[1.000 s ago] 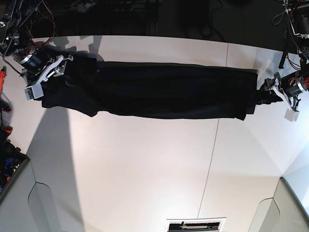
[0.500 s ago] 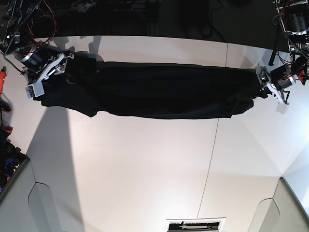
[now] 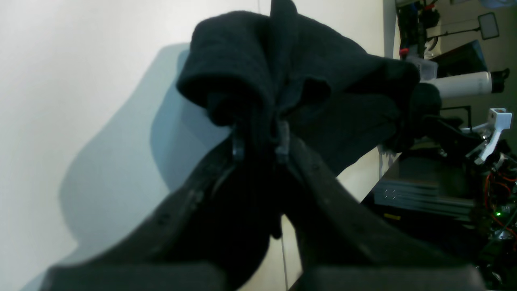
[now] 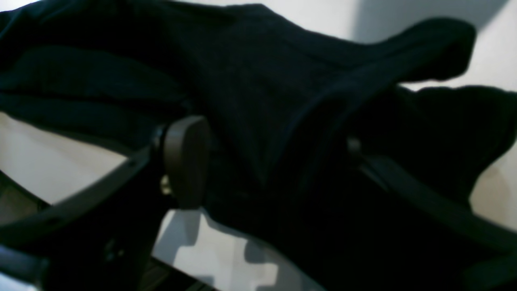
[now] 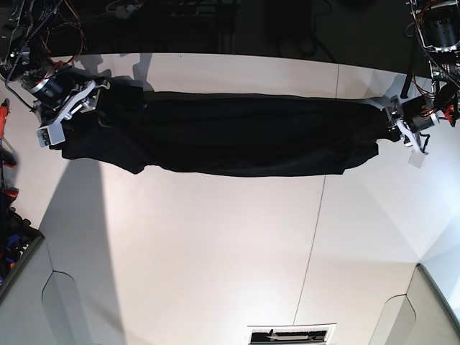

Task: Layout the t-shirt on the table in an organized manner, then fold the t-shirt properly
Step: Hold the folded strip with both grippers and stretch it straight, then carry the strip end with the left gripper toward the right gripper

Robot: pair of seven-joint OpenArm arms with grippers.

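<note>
Base view: the t-shirt (image 5: 237, 136) is stretched along the table (image 5: 215, 251) far edge, pinched by the left gripper (image 3: 258, 145); the right gripper (image 4: 266, 161) is spread around cloth. Tension should be kept even.

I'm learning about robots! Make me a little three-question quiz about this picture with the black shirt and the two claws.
1. True or false: the t-shirt is stretched in a long band across the far part of the table.
2. What is the left claw doing?
A) hanging open over bare table
B) pinching a bunched end of the shirt
C) holding a bottle
3. Fill in: in its own wrist view, the right claw has its two fingers spread wide, with black ____ lying between them.

Key: 1 true; 2 B; 3 cloth
</note>
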